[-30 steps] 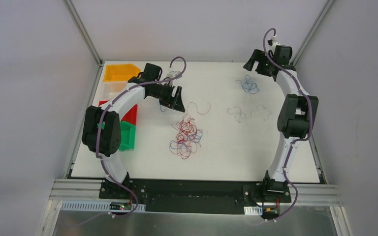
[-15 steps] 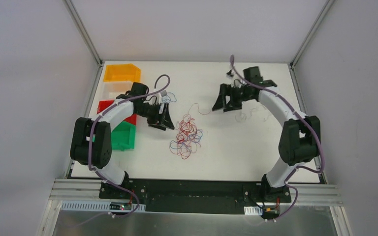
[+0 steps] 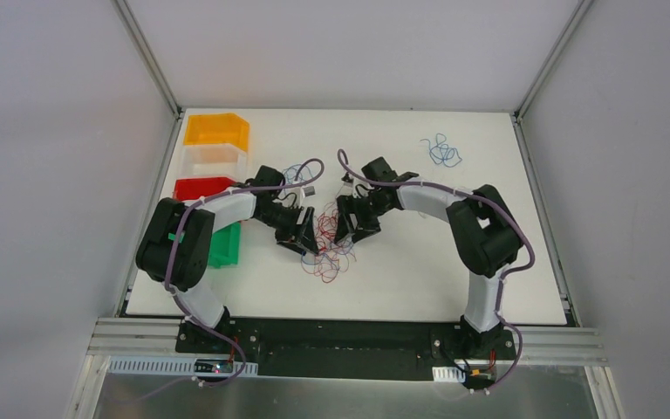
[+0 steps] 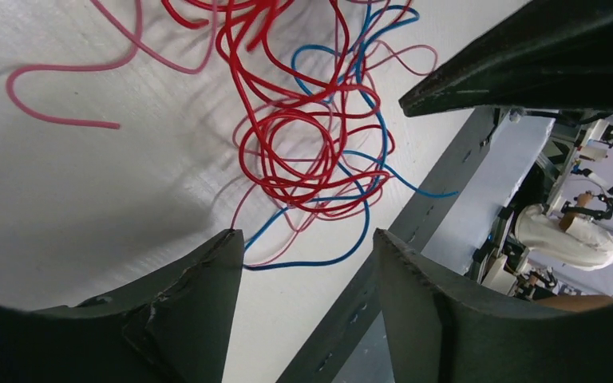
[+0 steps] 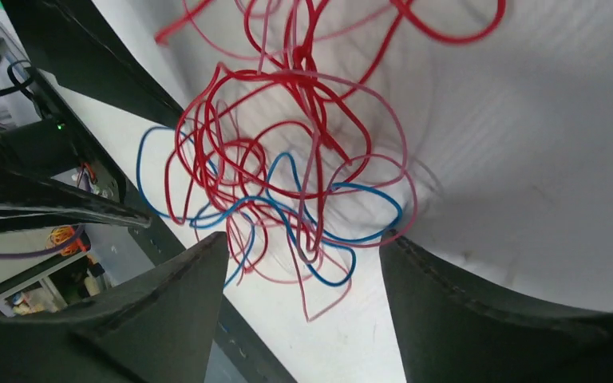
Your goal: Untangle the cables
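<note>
Left pincer [image 3: 307, 241] and right pincer [image 3: 343, 229] have swung in across the counter [image 3: 454, 262], the right one coming from the far right corner, and now face each other at the cables [image 3: 328, 256].

Those cables sit as a red, blue and pink knot near the middle of the counter, slightly toward the near edge. Both wrist views show the pincers spread, their fingers straddling the loops with nothing pinched. One blue cable [image 3: 440, 153] lies well apart near the far right corner. The reach looks finished. Next, each side likely has to close on a different strand and draw it outward, and most of the untangling remains.
</note>
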Motion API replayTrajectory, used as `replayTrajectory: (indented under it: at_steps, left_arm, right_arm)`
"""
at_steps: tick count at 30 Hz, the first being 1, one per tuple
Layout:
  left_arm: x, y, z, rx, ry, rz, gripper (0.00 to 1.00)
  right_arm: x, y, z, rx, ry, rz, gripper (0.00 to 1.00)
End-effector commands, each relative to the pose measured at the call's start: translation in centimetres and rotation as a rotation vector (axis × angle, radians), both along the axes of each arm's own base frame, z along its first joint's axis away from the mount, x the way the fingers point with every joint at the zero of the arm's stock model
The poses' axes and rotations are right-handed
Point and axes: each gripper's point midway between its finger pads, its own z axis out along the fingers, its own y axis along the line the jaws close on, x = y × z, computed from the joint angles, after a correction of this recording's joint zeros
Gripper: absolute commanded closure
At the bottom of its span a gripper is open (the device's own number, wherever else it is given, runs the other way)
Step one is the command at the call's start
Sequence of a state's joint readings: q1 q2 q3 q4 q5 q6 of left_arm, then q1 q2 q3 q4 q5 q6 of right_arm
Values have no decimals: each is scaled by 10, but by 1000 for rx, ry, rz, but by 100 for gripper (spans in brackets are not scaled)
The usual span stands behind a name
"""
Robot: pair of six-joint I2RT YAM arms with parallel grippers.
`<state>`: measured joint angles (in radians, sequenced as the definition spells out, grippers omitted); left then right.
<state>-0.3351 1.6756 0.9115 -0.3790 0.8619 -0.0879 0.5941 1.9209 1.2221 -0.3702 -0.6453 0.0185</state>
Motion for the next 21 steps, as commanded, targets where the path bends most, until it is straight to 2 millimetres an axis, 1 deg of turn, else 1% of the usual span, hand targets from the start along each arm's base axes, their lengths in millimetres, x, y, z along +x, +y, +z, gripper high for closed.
replayTrajectory:
  at_steps: [1, 2, 3, 5, 6, 8, 10, 11, 14, 18, 21]
  left_arm:
    - [3, -3, -3, -11, 0, 6, 47]
    - [2, -3, -2, -12, -1, 6, 57]
    - [2, -3, 3, -17, -9, 7, 70]
    - [1, -2, 19, -37, -36, 4, 94]
    - [-1, -1, 28, -42, -58, -2, 100]
    - [-4, 3, 50, -56, -119, -14, 100]
    - [-4, 10, 73, -50, -213, -21, 100]
    - [-1, 16, 86, -51, -259, -5, 100]
    - [17, 35, 125, -70, -363, 82, 100]
    - [37, 51, 179, -85, -485, 147, 100]
    - [59, 64, 229, -117, -592, 212, 100]
  right_arm:
    - [19, 12, -7, -21, -70, -22, 36]
    - [17, 10, -8, -26, -62, -20, 45]
    - [15, 7, -8, -35, -64, -12, 52]
    - [6, -3, -6, -55, -55, 12, 71]
    - [3, -9, -3, -59, -59, 22, 80]
    - [-5, -24, 4, -70, -60, 36, 100]
    - [-12, -42, 12, -84, -66, 46, 100]
    - [-16, -52, 16, -93, -72, 48, 100]
    - [-28, -83, 27, -120, -66, 36, 100]
    - [-47, -120, 31, -168, -50, 46, 100]
    - [-61, -146, 27, -220, -58, 79, 100]
